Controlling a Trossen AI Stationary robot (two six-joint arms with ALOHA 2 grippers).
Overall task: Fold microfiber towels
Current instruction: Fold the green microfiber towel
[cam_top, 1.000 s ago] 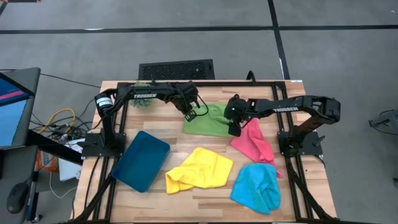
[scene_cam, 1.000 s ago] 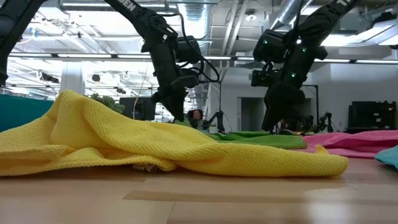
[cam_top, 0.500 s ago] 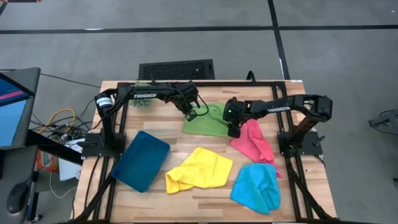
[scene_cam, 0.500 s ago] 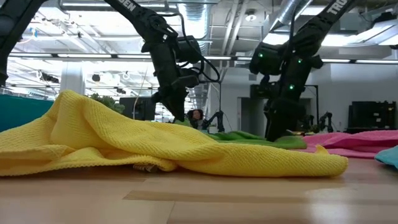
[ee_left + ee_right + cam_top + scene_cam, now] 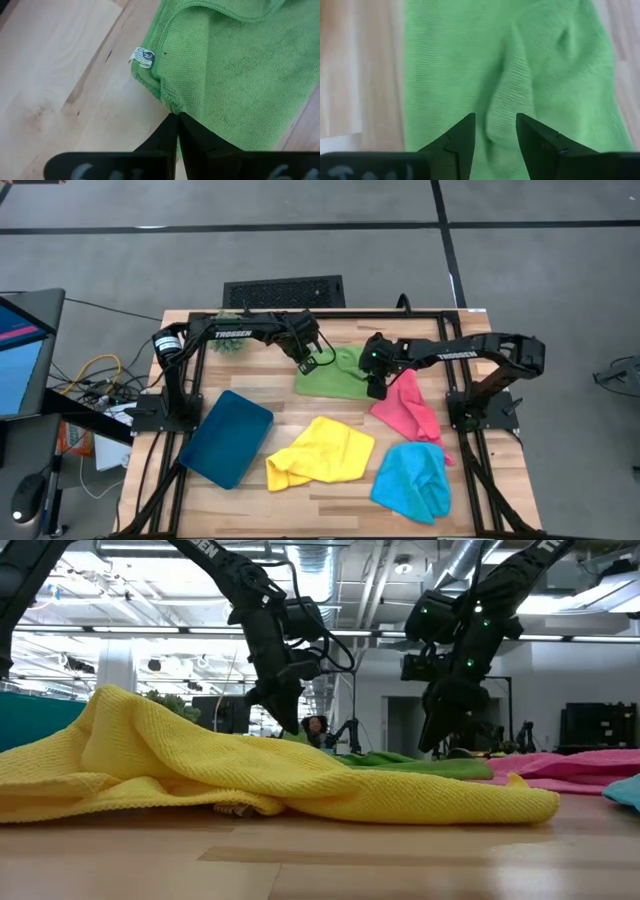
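**Four towels, green one in hand first**

Four cloths lie on the desk (image 5: 330,498), none folded yet. Green towel (image 5: 335,375) sits at the far middle, between both arms. Pink towel (image 5: 408,412) lies just beside it on the right, yellow towel (image 5: 320,452) nearer the front, blue towel (image 5: 413,482) at front right. Teal tray (image 5: 226,437) is at front left, apart from the cloths.

Left gripper (image 5: 304,366) is clenched on the green towel's left edge, near the corner w/ the small white tag (image 5: 142,56); the wrist view shows the hem bunched right at the closed tips.

Right gripper (image 5: 376,387) hangs over the green towel's right side, by the pink one. Its fingers (image 5: 457,139) stand apart w/ a raised ridge of cloth between them, not pinched yet as far as you can see.

Handling, my read: light, soft, no stiffness at all. It'll sag and drape the moment you lift, so you need two holds to keep an edge straight. The nap looks grippy, so slip is unlikely, but it'll drag on the wood and may catch the pink towel.

Take hold at hems and corners, not mid-cloth. A mid-cloth ridge like the one under the right gripper gives a bunch, not an edge.
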